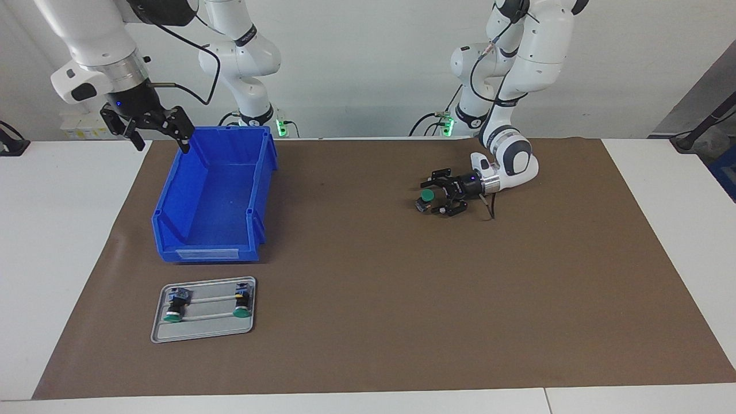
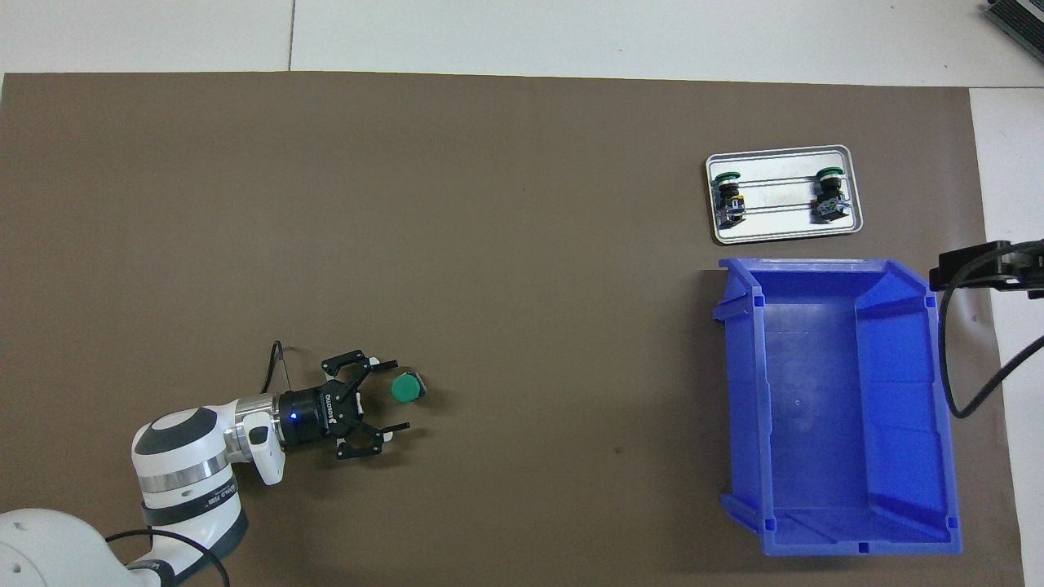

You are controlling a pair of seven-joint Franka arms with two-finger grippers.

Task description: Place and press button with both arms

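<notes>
On mat point(image 1: 368, 299) twd left arm's end, button point(image 1: 426, 196) sits cap-up between open fingers of left gripper point(image 1: 432, 197), not gripped. Right gripper point(image 1: 161, 138) waits w/ fingers open over bin point(image 1: 213, 190) rim; tray point(image 1: 204, 330) w/ 2 more buttons lies farther out.

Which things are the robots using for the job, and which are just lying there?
For the job:
- button on the mat
- left gripper, open beside it
- right gripper, open, waiting above the bin's corner

Just lying about:
- blue bin
- tray holding two more buttons
</notes>
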